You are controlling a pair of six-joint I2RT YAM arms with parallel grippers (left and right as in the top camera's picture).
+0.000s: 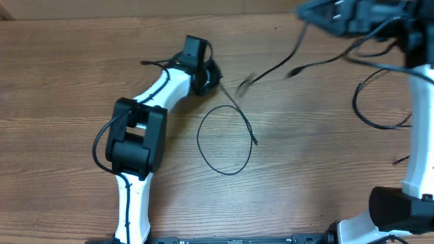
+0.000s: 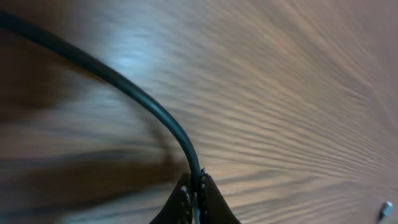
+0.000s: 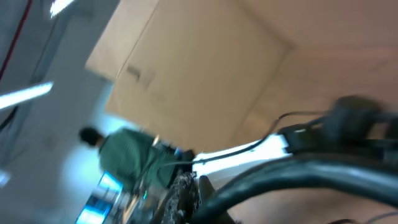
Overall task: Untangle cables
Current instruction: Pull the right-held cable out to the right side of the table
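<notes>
A thin black cable (image 1: 199,141) lies in a loop at the middle of the wooden table (image 1: 68,81), one end running up into my left gripper (image 1: 215,76). In the left wrist view the left gripper (image 2: 194,190) is shut on this cable (image 2: 143,99) low over the wood. My right gripper (image 1: 305,13) is raised at the top right, blurred. A second cable (image 1: 278,64) hangs from it down to a blurred plug end (image 1: 244,85). In the right wrist view the right gripper (image 3: 199,193) is shut, and a black cable (image 3: 298,171) passes between its fingers.
Another black cord (image 1: 319,64) trails across the upper right. A further loop (image 1: 355,103) lies beside the right arm's white link (image 1: 422,135). A small silver plug (image 2: 385,207) rests on the wood. The right wrist view faces a cardboard box (image 3: 199,68) and the room.
</notes>
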